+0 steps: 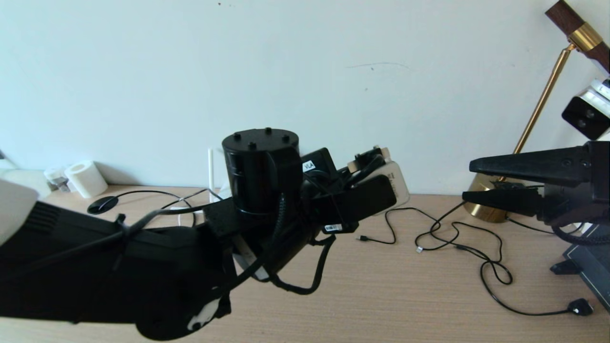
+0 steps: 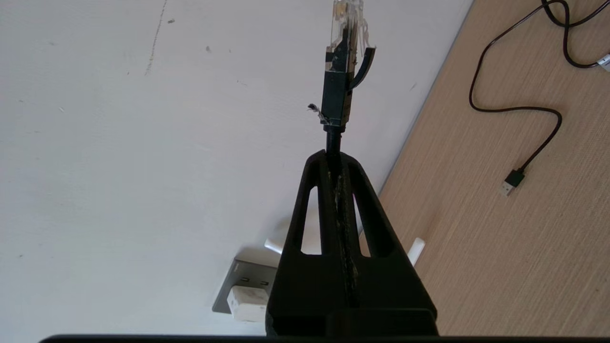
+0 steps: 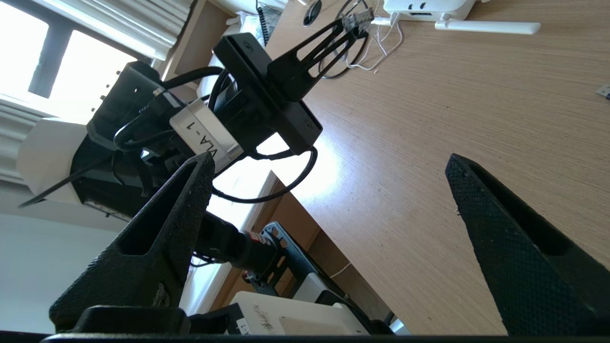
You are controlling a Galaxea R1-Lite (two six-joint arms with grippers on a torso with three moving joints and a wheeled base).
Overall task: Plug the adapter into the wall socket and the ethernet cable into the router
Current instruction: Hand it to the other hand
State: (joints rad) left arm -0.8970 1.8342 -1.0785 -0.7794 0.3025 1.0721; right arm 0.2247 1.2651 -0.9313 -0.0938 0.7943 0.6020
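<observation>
My left gripper point(image 2: 334, 155) is shut on the black ethernet cable just behind its plug point(image 2: 339, 81), and the plug's clear tip sticks out past the fingertips, in the air near the wall. In the right wrist view that plug point(image 3: 355, 19) hangs a short way from the white router point(image 3: 429, 6), whose dark ports face it; one antenna point(image 3: 486, 27) lies on the desk. The white adapter point(image 2: 248, 303) sits in the grey wall socket point(image 2: 237, 277). My right gripper point(image 1: 468, 181) hovers open and empty above the desk's right side. In the head view my left arm hides most of the router.
Thin black cables point(image 1: 481, 257) with small USB ends trail over the right half of the wooden desk point(image 1: 391, 300). A brass lamp point(image 1: 533, 119) stands at the back right and a white paper roll point(image 1: 86, 178) at the back left.
</observation>
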